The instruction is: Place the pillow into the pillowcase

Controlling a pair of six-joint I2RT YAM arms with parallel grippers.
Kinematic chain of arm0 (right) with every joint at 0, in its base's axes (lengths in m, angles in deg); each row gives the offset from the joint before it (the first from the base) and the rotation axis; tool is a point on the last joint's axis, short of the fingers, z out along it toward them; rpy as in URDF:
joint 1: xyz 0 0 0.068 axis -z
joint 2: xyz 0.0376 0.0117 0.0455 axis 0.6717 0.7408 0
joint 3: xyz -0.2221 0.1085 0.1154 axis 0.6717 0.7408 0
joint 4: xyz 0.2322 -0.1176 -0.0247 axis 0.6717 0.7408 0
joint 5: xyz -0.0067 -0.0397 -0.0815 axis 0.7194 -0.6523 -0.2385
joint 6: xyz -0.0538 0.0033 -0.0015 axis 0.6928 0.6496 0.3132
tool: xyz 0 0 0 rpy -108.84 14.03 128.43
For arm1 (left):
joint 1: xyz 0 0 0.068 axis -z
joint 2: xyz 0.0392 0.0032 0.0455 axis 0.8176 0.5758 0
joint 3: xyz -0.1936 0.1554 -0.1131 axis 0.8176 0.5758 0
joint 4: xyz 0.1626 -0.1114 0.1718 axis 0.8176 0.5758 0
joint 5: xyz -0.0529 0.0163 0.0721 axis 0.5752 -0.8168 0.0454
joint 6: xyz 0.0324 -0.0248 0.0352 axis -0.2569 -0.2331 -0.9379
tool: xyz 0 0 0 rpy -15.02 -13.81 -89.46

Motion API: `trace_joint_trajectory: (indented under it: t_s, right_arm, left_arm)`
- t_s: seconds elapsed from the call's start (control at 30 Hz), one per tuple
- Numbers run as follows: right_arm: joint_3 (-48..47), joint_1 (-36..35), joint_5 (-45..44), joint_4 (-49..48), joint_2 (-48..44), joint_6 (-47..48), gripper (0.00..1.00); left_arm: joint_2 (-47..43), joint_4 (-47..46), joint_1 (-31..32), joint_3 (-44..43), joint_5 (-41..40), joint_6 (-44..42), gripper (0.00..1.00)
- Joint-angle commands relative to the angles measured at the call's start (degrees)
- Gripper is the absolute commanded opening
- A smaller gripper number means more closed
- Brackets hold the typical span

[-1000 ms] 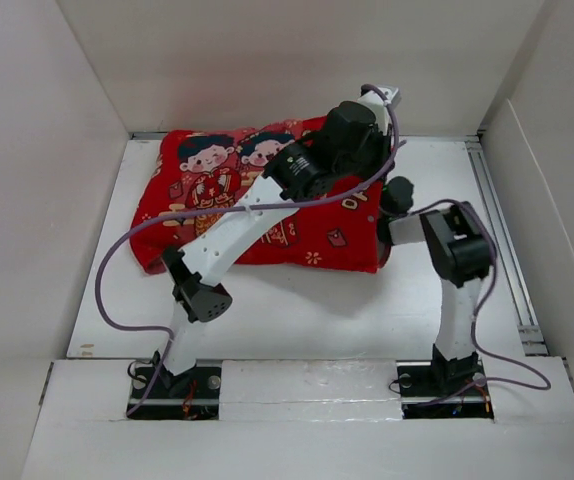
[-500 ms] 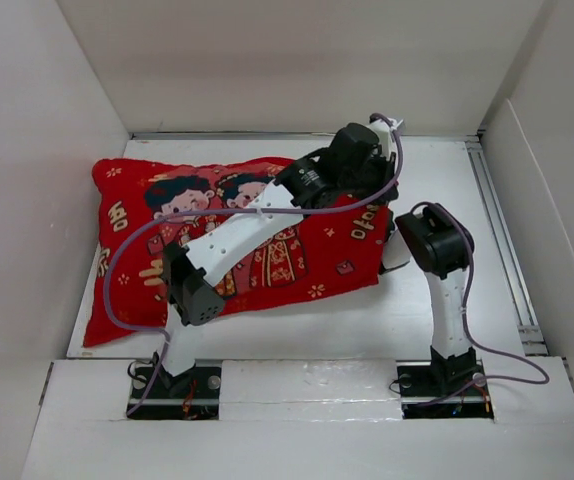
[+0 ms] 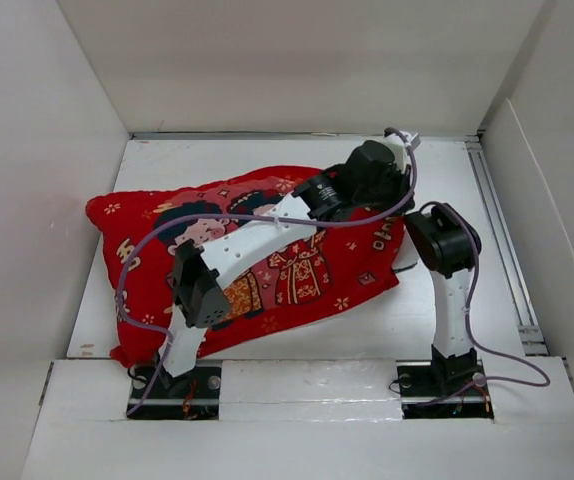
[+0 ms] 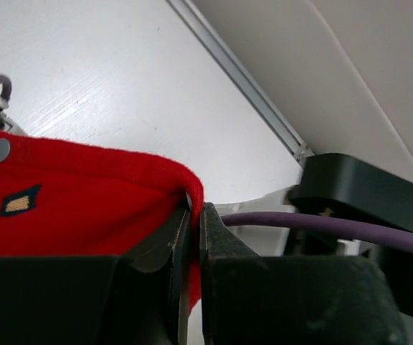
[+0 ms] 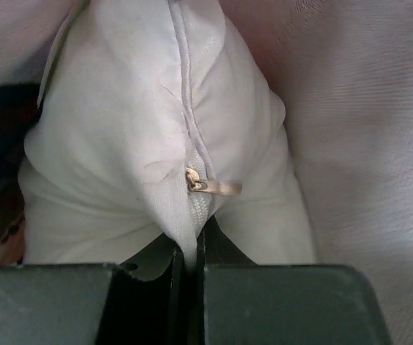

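Note:
The red pillowcase lies stuffed and slanted across the table, cartoon couple face up. Its hemmed edge with a snap stud shows in the left wrist view. My left arm reaches over it, and my left gripper is shut on the case's edge at its far right end. My right gripper is shut on the white pillow at its zip seam, beside a gold zip pull. In the top view the right gripper is hidden inside the case. The pillow is almost wholly hidden there.
White walls close in the table on the left, back and right. A metal rail runs along the right side. Purple cables loop over the case and beside the right arm. The raised front ledge carries both arm bases.
The stuffed case has swung and slid towards the near left, its left end now near the front ledge. The left gripper stays at its right end, the right one inside it, and both have moved lower.

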Motion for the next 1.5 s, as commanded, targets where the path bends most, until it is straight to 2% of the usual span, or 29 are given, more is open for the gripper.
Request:
trace_joint_trajectory:
  t_s: [0.0,0.03,0.13,0.2,0.23,0.3,0.33,0.37,0.4,0.43,0.53,0.63,0.7,0.73,0.83,0.9,0.93,1.0,1.03,1.07,1.1,1.17,1.2,1.23,1.33,1.4,1.43,1.47]
  right_arm:
    - [1.32,-2.10,3.01,-27.64,2.04,2.19,0.05]
    - [1.32,-2.11,3.01,-27.64,2.04,2.20,0.05]
    - [0.61,-3.42,3.54,-27.64,2.66,2.20,0.11]
    - [0.00,-3.42,4.85,-27.64,2.66,2.20,0.21]
    - [0.87,-3.42,4.86,-27.64,1.18,2.20,0.40]
    - [4.02,-0.28,5.38,-27.64,-1.98,3.51,0.49]
    - [8.57,1.13,4.87,-27.64,-5.92,4.21,0.61]
    - [10.87,2.54,4.34,-27.64,-7.87,5.35,0.61]
    - [12.99,5.51,4.33,-25.46,-9.72,6.06,0.84]
    - [16.23,6.85,4.33,-24.40,-11.47,6.85,1.00]
    - [19.85,11.06,4.33,-16.85,-17.80,11.15,1.00]
    - [24.69,15.10,2.75,-13.42,-24.05,13.88,1.00]
    - [24.70,17.48,4.24,-8.51,-28.34,15.55,1.00]
    - [23.83,18.62,5.03,-3.26,-29.76,17.73,1.00]
    - [23.21,22.93,5.65,3.01,-36.78,21.25,1.00]
    - [21.11,25.40,5.04,14.24,-41.44,24.06,1.00]
    - [19.88,25.40,4.08,19.50,-46.86,28.69,1.00]
    - [14.37,25.40,-2.30,46.58,-55.64,37.56,1.00]
    - [12.41,25.40,-5.39,46.71,-58.31,37.62,1.00]
    - [10.74,24.71,-8.47,52.46,-60.77,41.36,1.00]
    - [9.50,24.09,-12.33,59.39,-63.06,42.44,1.00]
    - [7.21,24.09,-12.89,62.61,-68.24,43.07,1.00]
    - [6.34,24.09,-12.89,67.24,-69.66,44.55,1.00]
    - [4.59,23.04,-15.42,69.63,-70.98,45.52,1.00]
    - [3.52,21.28,-17.81,74.65,-75.20,47.02,1.00]
    - [3.52,19.79,-19.91,75.80,-76.61,47.02,1.00]
    - [2.73,19.00,-22.19,78.59,-76.62,47.02,1.00]
    - [1.25,18.20,-28.65,80.71,-75.49,47.02,1.00]
  left_arm:
    - [-3.84,-10.28,-5.23,6.48,5.36,5.27,0.00]
    - [-3.14,-11.60,-6.39,6.49,7.99,5.80,0.00]
    - [2.63,-8.20,-7.72,-4.46,8.02,5.19,0.00]
    - [5.99,-4.24,-7.72,-14.37,8.81,5.19,0.00]
    - [7.14,-3.53,-7.72,-16.08,9.33,4.67,0.00]
    - [7.76,-4.48,-8.24,-14.01,8.29,4.66,0.00]
    - [7.07,-5.36,-8.25,-12.08,8.29,4.66,0.00]
    - [5.75,-6.42,-9.82,-9.88,8.29,4.66,0.00]
    - [5.05,-9.39,-10.53,-5.34,8.29,6.40,0.00]
    - [4.43,-10.98,-11.14,-3.29,9.16,6.94,0.00]
    - [4.94,-15.30,-12.73,-0.37,12.75,8.70,0.00]
    - [9.86,-13.73,-12.73,-3.35,16.01,9.23,0.00]
    - [11.36,-13.11,-11.42,-3.36,15.41,9.23,0.00]
    - [11.89,-14.76,-11.41,-2.49,15.40,9.23,0.00]
    - [11.89,-19.33,-10.89,2.70,17.16,11.34,0.04]
    - [12.42,-21.63,-10.89,2.80,17.69,12.05,0.06]
    - [13.64,-21.63,-10.36,2.01,17.69,12.83,0.06]
    - [15.92,-19.46,-9.84,-2.36,15.95,12.84,0.12]
    - [15.94,-19.44,-9.83,-3.96,15.93,12.84,0.17]
    - [17.59,-18.39,-9.31,-5.28,14.19,12.84,0.23]
    - [18.30,-16.64,-9.30,-6.94,10.08,12.32,0.45]
    - [19.53,-14.53,-9.30,-9.06,5.15,12.31,0.74]
    - [20.06,-12.42,-9.30,-10.38,1.73,11.70,0.93]
    - [20.07,-11.10,-9.30,-13.43,0.56,10.91,1.00]
    - [17.88,-9.15,-9.30,-17.41,-3.04,8.98,1.00]
    - [14.20,-9.93,-9.30,-16.90,-5.76,7.22,1.00]
    - [10.35,-11.07,-9.30,-16.28,-8.82,6.69,1.00]
    - [7.01,-11.09,-9.30,-15.67,-10.42,5.55,1.00]
